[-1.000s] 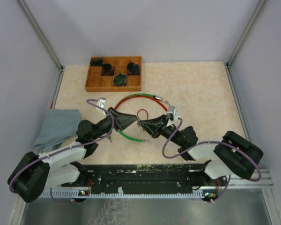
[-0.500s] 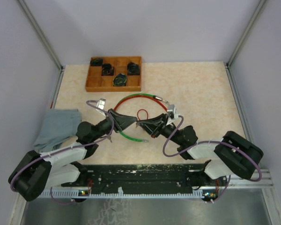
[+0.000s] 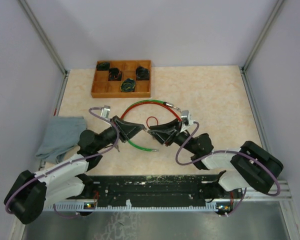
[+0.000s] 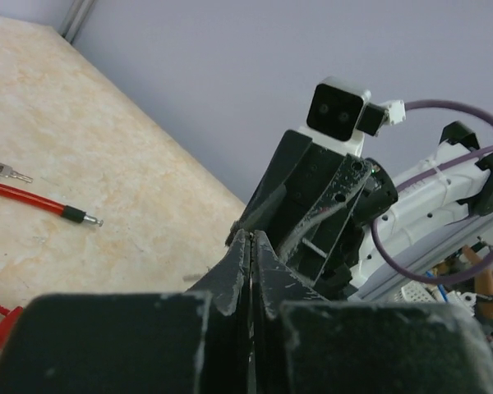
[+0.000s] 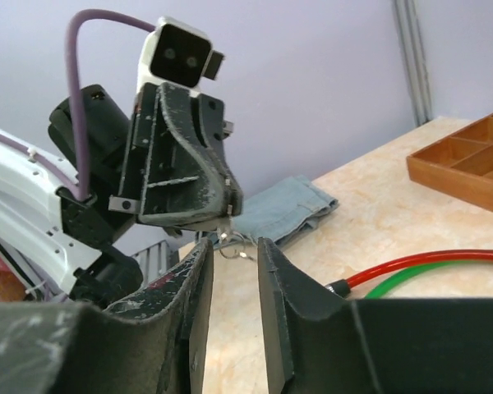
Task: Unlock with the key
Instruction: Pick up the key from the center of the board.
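Two black claws meet tip to tip above the middle of the pale marbled tabletop (image 3: 215, 100), both arms reaching inward from the near edge. Through the right wrist camera we see the left gripper (image 5: 224, 215) with its fingers pressed together on a small silvery key (image 5: 234, 246), which hangs from the very tip. Its own wrist camera shows no gap between those fingers. The right gripper (image 5: 234, 283) has its fingers apart, one to each side just below the key. As far as we can tell, neither of them touches the metal.

Beyond the two claws, a red and green plastic-coated cable (image 3: 150, 103) lies on the table in a wide arc. Its green part curls back under the left gripper toward the near side. In the left wrist view we see one red end, with a black sleeve and a bare metal tip, lying free on the surface.

At the far side sits a brown wooden tray with square compartments (image 3: 121, 95), and four of its cells hold dark round items (image 3: 127, 86) that we cannot identify. A crumpled grey-blue cloth (image 3: 62, 135) lies at the table's left edge, just beside the left arm.
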`<action>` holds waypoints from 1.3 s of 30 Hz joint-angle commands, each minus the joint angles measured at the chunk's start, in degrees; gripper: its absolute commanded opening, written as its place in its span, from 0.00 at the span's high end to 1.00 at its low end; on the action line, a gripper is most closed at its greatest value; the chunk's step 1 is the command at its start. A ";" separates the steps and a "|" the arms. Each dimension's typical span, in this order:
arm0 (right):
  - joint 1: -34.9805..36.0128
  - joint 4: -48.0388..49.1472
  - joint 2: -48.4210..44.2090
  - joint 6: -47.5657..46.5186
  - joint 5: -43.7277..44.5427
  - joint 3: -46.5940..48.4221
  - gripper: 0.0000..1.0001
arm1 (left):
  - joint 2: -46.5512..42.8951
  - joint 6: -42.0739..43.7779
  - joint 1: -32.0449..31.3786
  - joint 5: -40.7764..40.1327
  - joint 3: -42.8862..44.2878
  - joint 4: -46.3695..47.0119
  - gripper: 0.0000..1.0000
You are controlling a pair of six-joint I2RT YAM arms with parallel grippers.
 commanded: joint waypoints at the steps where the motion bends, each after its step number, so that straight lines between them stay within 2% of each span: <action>1: -5.23 7.66 -4.53 4.63 -5.34 -0.34 0.71 | -4.46 11.66 0.26 -0.62 4.47 -11.97 1.00; 6: -7.71 1.52 -7.42 3.62 -14.58 2.31 0.68 | -6.39 18.06 0.25 3.09 7.29 -17.24 1.00; 13: -8.11 -2.09 -8.68 0.22 -24.17 5.20 0.69 | -4.90 19.40 0.21 12.16 8.78 -13.15 1.00; 22: -8.11 -7.79 -8.91 -3.30 -26.16 7.45 0.71 | -3.45 16.96 -0.02 17.82 8.32 -5.80 1.00; 28: -8.15 -3.93 -7.03 -1.17 -28.17 7.61 0.77 | -2.64 15.81 -0.39 17.66 8.00 -3.64 1.00; 39: -8.11 -1.08 -5.50 0.77 -27.90 7.72 0.81 | -1.46 15.04 -1.56 17.65 7.92 -1.60 1.00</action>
